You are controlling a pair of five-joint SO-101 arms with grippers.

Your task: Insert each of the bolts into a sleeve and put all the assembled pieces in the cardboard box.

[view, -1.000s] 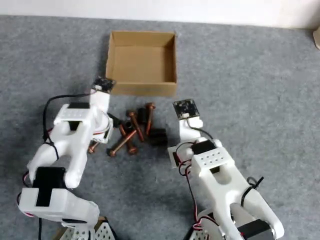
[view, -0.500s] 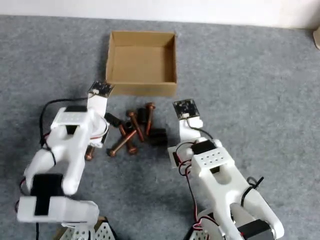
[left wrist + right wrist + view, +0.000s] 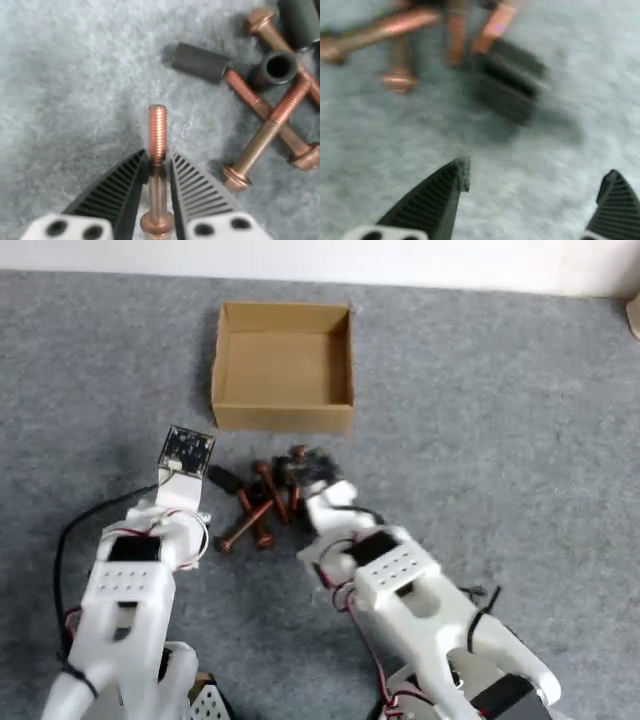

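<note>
left wrist view, left claw (image 3: pixel 157 157) pinching one bolt (image 3: pixel 157 125), perhaps three sleeves (image 3: pixel 200 62) nearby, right claw (image 3: pixel 537 172) spread wide

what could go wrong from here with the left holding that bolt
The bolt sits in the left gripper by its thin shank, so it may twist or slip during insertion. The open right gripper faces sleeves beside loose bolts; it could grab two or scatter them.
</note>
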